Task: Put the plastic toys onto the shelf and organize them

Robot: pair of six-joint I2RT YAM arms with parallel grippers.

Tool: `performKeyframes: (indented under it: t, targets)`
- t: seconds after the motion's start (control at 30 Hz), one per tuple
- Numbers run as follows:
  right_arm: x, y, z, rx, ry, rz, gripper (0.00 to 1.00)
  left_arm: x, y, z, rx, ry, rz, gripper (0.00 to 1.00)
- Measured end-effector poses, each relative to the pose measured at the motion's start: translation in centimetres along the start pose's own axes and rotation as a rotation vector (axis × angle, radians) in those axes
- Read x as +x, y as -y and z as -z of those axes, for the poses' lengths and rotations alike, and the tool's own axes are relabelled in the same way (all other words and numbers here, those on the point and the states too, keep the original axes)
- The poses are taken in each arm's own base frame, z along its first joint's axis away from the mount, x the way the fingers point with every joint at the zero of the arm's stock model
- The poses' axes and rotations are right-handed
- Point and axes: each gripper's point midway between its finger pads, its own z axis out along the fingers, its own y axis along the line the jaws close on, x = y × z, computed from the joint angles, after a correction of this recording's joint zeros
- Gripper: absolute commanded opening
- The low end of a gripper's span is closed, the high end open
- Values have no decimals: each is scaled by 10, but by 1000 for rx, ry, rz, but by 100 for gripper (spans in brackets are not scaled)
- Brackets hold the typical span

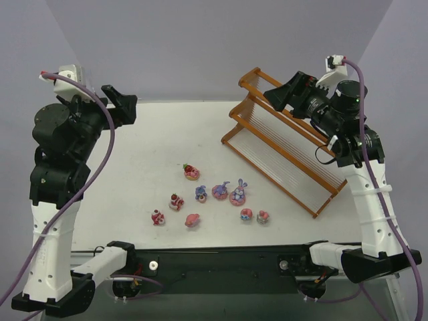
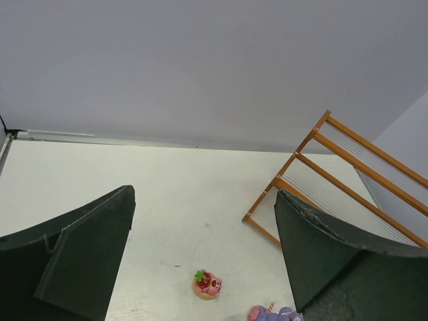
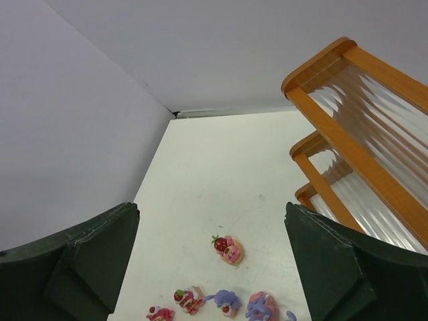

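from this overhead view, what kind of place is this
Probably a robot lab test cell: two robot arms bolted to a white table, plain grey walls, and staged plastic toys beside a wooden shelf.

Two arms [image 1: 371,200], white shells [image 1: 50,247] below, black joints [image 1: 63,130] above, purple cables [image 1: 112,134] trailing each, dark green wedge fingers [image 2: 73,261], black base rail [image 1: 221,257].

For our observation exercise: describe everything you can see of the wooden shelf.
The shelf is an orange-brown wooden rack with three stepped tiers, each a long frame strung with thin pale rods. It stands on the white table at the far right, set at an angle. Visible tiers look bare; the toys lie apart from it. The right claw hangs open over its top end.
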Motion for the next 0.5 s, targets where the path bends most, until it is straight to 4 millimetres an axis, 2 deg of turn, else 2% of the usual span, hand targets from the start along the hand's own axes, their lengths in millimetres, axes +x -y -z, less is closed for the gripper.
performKeyframes:
  t: [0.27,0.4,0.5]
  targets:
    - [27,-4,0,-4,-87,38,100,29,-10,-1,-17,-48,-1,97]
    - [50,-10,2,-18,-165,82,100,43,-14,-8,-24,-76,-1,97]
    - [69,-12,3,-31,-223,114,100,64,-17,-16,-22,-116,6,97]
